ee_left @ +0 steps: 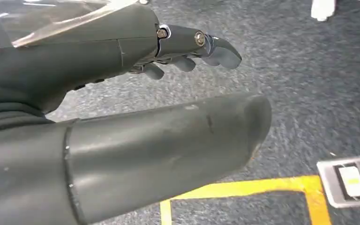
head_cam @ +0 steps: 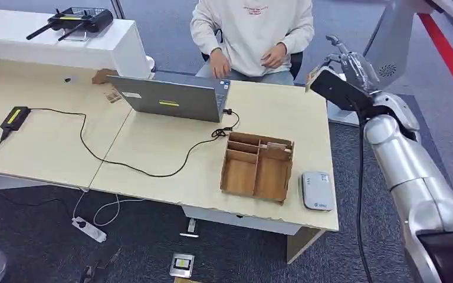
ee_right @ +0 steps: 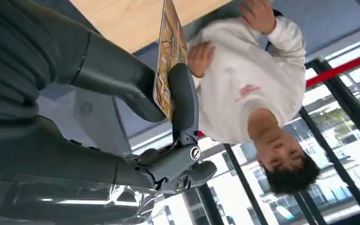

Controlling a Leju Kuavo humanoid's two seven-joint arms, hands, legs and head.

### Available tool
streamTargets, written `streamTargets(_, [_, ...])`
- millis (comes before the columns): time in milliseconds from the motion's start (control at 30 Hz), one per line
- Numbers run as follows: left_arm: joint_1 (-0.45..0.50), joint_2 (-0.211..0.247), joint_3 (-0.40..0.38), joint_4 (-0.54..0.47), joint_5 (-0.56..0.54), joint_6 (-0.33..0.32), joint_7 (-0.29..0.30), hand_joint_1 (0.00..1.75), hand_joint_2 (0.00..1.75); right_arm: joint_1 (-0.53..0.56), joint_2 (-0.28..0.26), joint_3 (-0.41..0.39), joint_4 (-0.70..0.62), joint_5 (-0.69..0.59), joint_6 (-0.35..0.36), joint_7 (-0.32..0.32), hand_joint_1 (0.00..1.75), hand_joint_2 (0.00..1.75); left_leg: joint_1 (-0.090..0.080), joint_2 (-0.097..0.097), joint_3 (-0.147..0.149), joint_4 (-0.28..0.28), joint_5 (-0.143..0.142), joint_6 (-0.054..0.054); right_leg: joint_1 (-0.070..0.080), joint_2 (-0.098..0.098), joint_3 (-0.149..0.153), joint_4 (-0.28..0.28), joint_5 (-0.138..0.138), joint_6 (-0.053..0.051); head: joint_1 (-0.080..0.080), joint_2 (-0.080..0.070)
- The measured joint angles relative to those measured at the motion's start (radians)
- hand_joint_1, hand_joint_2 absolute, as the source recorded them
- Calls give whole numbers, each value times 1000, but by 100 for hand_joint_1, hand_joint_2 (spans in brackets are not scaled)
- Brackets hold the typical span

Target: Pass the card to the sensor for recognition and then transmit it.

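Printed, flat card (ee_right: pixel 168 56) sits pinched between the right hand's (ee_right: pixel 168 122) thick thumb and a dark finger. One wooden compartment tray (head_cam: pixel 257 167) and one rounded white sensor (head_cam: pixel 317 190) rest on the pale table (head_cam: pixel 159 147). Left hand (ee_left: pixel 168 61) hangs empty over grey carpet, fingers apart.

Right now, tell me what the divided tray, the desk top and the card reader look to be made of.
Divided tray: thin unpainted wood or plywood, matte brown, with slotted partitions. Desk top: pale wood-grain laminate, smooth with low sheen, probably over board. Card reader: moulded plastic, white and grey, rounded corners, slightly glossy.
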Motion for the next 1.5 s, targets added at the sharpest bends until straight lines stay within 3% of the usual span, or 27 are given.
streamTargets(167, [6, -29, 29, 9, 2, 12, -8, 0, 0, 116, -77, -15, -96, 30, 53, 67, 175, 175, -1, 0, 0, 0, -1, 1, 0, 0, 0, -1, 0, 0, 0, 0])
streamTargets(300, [7, -57, 58, 37, -8, 21, -22, 0, 0, 187, -125, -22, -166, 39, 75, 81, 175, 175, -1, 0, 0, 0, -1, 1, -1, 1, 0, -1, 0, 0, 0, 0])
streamTargets(467, [20, -75, 101, 31, -89, 41, 30, 0, 0, 288, -170, -25, -253, 42, 102, 108, 175, 175, 0, 0, 0, 0, -1, 1, -1, 1, 0, -1, 0, 0, 0, 0])
streamTargets(633, [32, -85, 140, 31, -130, 33, 34, 0, 0, 375, -209, -39, -328, 46, 131, 130, 175, 175, 0, 0, 0, -1, -1, 0, 0, 0, 0, -1, 0, 0, 0, 0])
streamTargets(767, [33, -93, 167, 37, -132, 12, -14, 0, 0, 435, -239, -48, -378, 47, 147, 140, 175, 175, 0, 0, 0, -1, -1, 1, 0, 0, 0, -1, 0, 0, 0, 0])
streamTargets(833, [26, -123, 188, 66, -121, 40, -58, 0, 0, 471, -259, -54, -403, 47, 154, 145, 175, 175, -2, 0, 0, -1, -1, 1, -1, 0, 1, -1, 0, 1, 0, 0])
streamTargets(933, [21, -172, 202, 96, -132, 71, -71, 0, 0, 520, -285, -70, -442, 44, 167, 153, 175, 175, -2, 0, 0, 0, -1, 1, -2, 0, 1, -1, 0, 1, 1, 0])
streamTargets(1167, [9, -214, 234, 146, -156, 74, -78, 0, 0, 593, -318, -90, -511, 58, 202, 175, 175, 175, -2, 0, -1, 0, -1, 1, -2, 0, 1, -1, -1, 1, 0, 0])
streamTargets(1500, [14, -231, 259, 151, -205, 72, -41, 0, 0, 643, -332, -99, -553, 85, 225, 178, 175, 175, -1, 0, -1, -1, -1, 1, -1, 0, 1, -1, -1, 1, 1, 0])
